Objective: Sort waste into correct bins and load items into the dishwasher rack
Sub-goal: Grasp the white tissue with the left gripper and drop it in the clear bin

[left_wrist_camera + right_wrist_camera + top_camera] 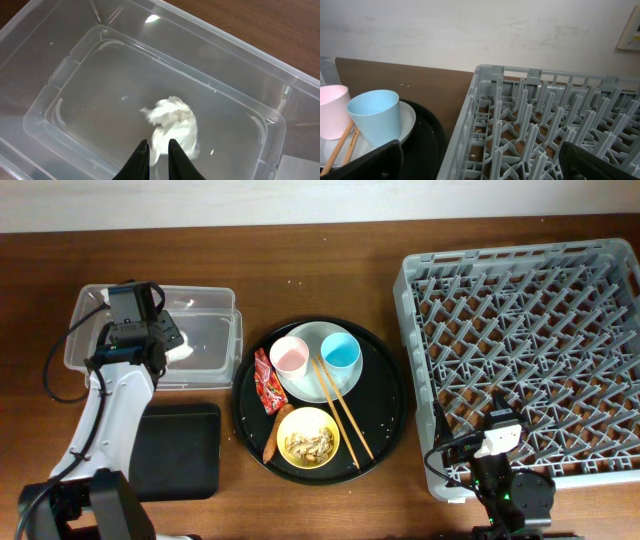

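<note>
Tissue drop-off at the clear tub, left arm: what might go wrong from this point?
1. The left gripper has its jaws barely parted with the crumpled tissue lying well below the tips; if the jaws go down and close on it again, it may lift back out of the clear tub.
2. The chopsticks lie loose across the plate beside the blue cup; taking that cup could roll them off.
3. The yellow bowl holds food scraps; racking it first would spill them.
</note>
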You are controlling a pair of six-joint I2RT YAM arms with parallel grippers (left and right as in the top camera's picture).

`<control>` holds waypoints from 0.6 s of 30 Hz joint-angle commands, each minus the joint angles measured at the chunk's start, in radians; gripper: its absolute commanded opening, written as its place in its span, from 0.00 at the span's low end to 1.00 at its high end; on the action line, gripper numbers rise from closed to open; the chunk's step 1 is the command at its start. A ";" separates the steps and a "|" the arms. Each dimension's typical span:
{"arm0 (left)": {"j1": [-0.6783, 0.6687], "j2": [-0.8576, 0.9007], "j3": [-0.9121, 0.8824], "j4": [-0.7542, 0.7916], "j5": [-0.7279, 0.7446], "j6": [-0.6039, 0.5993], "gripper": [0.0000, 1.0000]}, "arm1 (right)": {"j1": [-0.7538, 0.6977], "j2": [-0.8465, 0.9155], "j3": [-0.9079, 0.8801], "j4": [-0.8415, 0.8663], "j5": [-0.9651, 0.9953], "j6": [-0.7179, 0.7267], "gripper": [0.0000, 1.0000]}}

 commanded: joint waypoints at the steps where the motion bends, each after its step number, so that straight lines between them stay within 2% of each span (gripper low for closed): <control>1: 0.004 0.005 0.013 0.010 0.013 0.008 0.36 | -0.005 -0.006 -0.006 -0.004 0.003 0.008 0.98; 3: 0.001 -0.012 0.019 0.002 0.091 0.008 0.42 | -0.005 -0.006 -0.006 -0.004 0.003 0.008 0.98; 6: -0.001 -0.103 0.021 -0.043 0.279 0.008 0.42 | -0.005 -0.006 -0.006 -0.004 0.003 0.008 0.98; 9: 0.000 -0.229 0.021 -0.184 0.490 0.008 0.42 | -0.005 -0.006 -0.006 -0.004 0.003 0.008 0.98; 10: 0.000 -0.256 0.021 -0.209 0.523 0.008 0.51 | -0.005 -0.006 -0.006 -0.004 0.003 0.008 0.98; 11: 0.000 -0.279 0.021 -0.239 0.528 0.008 0.99 | -0.005 -0.006 -0.006 -0.004 0.003 0.008 0.98; 15: -0.001 -0.311 0.021 -0.354 0.571 0.008 0.99 | -0.005 -0.006 -0.006 -0.004 0.003 0.008 0.98; 16: -0.001 -0.311 0.021 -0.412 0.597 0.008 0.92 | -0.005 -0.006 -0.006 -0.004 0.003 0.008 0.98; 18: -0.019 -0.311 0.016 -0.475 0.595 0.007 0.64 | -0.005 -0.006 -0.006 -0.004 0.003 0.008 0.98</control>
